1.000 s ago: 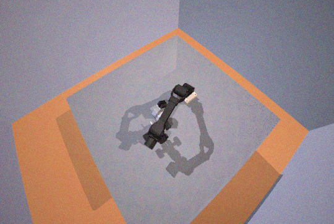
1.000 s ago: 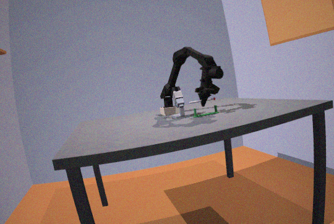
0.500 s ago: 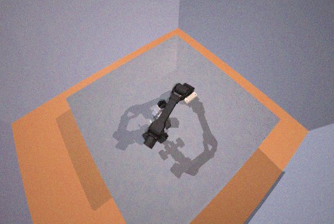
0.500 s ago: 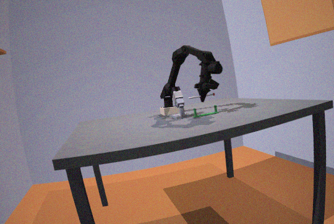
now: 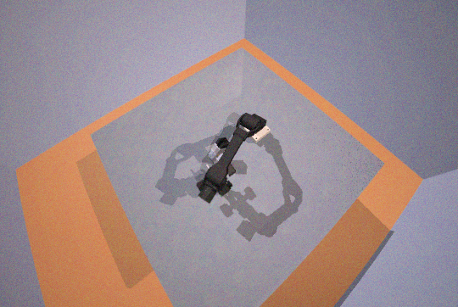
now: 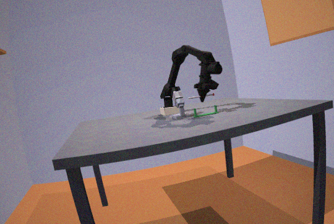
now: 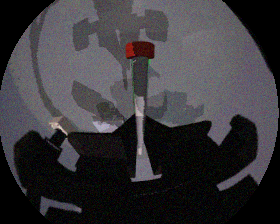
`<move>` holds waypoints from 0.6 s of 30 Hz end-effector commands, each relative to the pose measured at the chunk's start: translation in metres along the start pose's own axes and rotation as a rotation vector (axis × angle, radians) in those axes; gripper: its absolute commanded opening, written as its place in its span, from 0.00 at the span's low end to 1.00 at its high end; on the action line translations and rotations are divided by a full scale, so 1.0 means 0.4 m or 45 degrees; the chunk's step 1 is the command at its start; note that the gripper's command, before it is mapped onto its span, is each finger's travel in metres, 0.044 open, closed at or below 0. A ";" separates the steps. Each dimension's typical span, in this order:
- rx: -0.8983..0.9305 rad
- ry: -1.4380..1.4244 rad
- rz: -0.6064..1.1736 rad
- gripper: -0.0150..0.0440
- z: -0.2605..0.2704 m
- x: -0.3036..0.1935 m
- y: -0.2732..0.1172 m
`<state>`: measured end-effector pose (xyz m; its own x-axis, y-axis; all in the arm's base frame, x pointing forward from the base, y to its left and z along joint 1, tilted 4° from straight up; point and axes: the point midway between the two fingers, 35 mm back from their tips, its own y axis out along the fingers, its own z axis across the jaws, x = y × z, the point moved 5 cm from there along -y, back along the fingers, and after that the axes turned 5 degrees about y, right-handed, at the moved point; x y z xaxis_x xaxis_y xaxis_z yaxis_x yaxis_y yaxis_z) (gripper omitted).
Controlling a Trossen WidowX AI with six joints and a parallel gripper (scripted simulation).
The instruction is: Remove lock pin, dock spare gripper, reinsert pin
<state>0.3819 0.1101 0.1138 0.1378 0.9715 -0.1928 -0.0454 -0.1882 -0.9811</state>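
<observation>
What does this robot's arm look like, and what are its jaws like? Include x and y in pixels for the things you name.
The arm (image 5: 231, 154) (image 6: 175, 72) is matte black all over, with slim links and chunkier, rounded joints. Its jaws look black too, broad at the sides and tapering to narrow tips in the exterior view. I can't make out any cables or markings on it.

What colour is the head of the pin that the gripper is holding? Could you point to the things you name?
Red (image 6: 213, 94) (image 7: 140, 50); it shows best in the wrist view.
</observation>
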 end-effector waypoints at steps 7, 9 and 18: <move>-0.014 -0.002 -0.008 0.25 0.064 -0.010 -0.033; -0.015 -0.004 -0.008 0.25 0.076 -0.012 -0.036; -0.010 -0.008 -0.011 0.25 0.141 -0.023 -0.054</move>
<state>0.3364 0.1132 0.1324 0.1292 0.9730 -0.1912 -0.0421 -0.1872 -0.9814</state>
